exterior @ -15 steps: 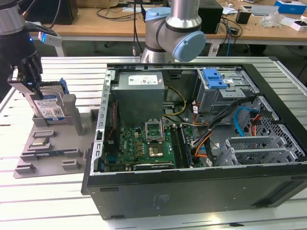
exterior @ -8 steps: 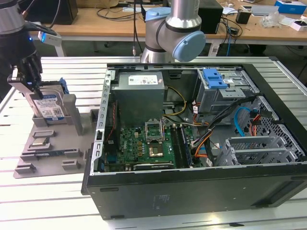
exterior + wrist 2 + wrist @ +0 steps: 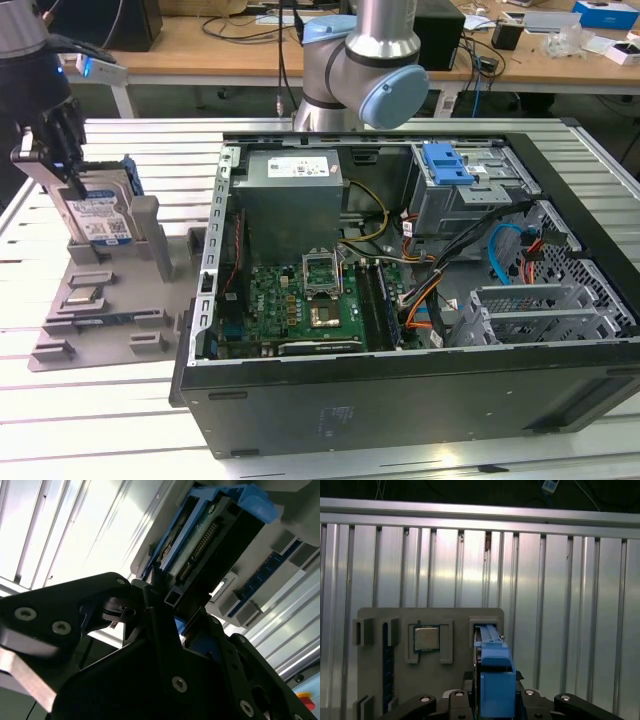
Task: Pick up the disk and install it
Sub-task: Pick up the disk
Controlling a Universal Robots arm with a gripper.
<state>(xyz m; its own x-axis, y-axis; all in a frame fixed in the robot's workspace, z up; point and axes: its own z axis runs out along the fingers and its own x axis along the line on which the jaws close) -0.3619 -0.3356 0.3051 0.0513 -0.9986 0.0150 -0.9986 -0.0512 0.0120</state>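
Closest to us in both wrist views, the gripper is clenched on the disk, its black fingers pressing the blue carrier from both sides. In the exterior view we see the gripper at ten o'clock, holding the disk upright by its top edge, label facing us. The disk's lower edge stands among the posts of a grey fixture tray; we cannot tell whether it rests in the slot or hangs just clear. A processor chip lies in a pocket of the tray just beside the disk. At three o'clock from the tray sits the open computer case. Its near rim and the grey power-supply box stand between the disk and the blue latch at one o'clock. Loose cables cross the case beside the motherboard.
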